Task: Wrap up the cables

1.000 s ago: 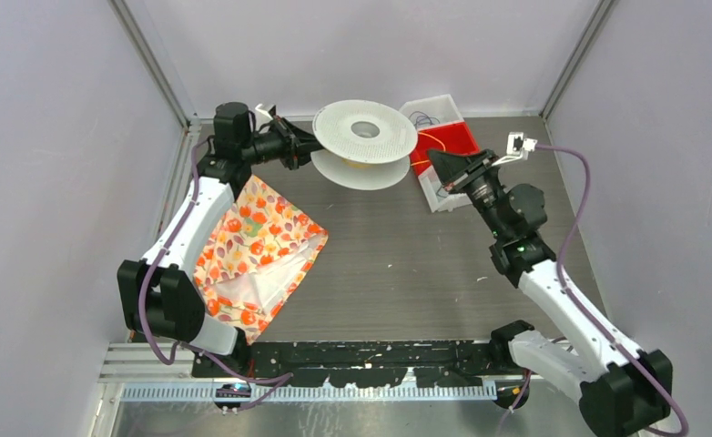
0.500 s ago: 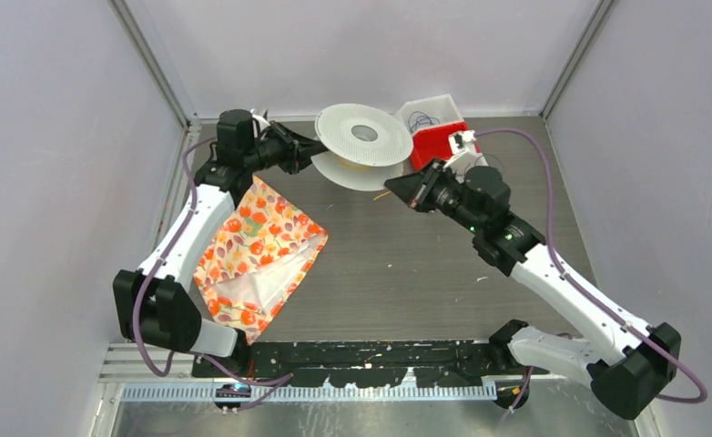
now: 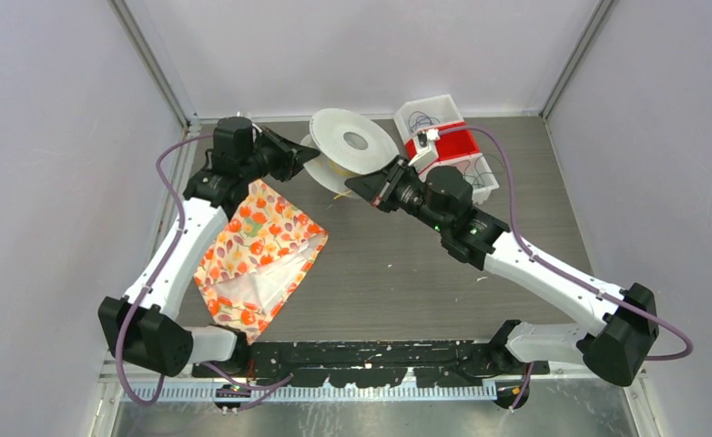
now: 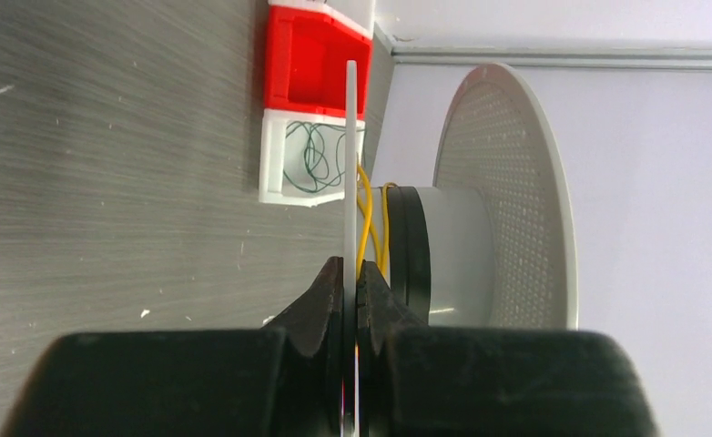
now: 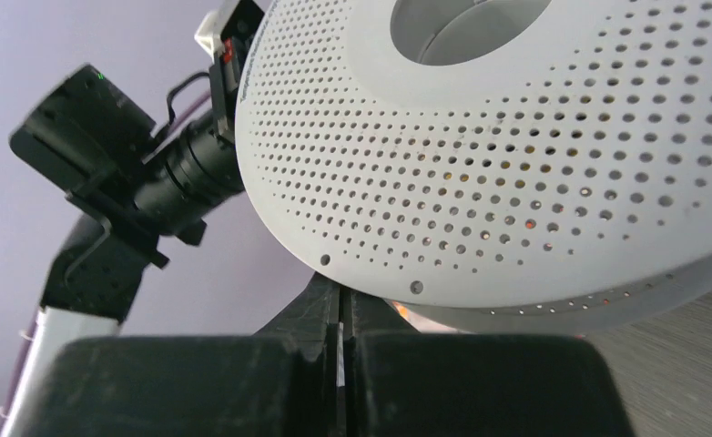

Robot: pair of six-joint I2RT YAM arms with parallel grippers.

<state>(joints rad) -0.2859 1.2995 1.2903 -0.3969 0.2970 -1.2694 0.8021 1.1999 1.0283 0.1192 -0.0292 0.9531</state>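
right gripper swung to spool, spool tilted

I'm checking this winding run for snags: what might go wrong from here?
The left gripper pinches only the thin rim of the tilted spool, so it may slip out. The yellow cable lies in loose loops and might slide off. The right gripper, shut close under the spool, may bump it.

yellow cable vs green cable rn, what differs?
The yellow cable sits on the spool, between its discs by the hub; the green cable lies in the white bin. The yellow cable runs in smooth strands; the green cable is a loose tangle. Both are thread-thin.
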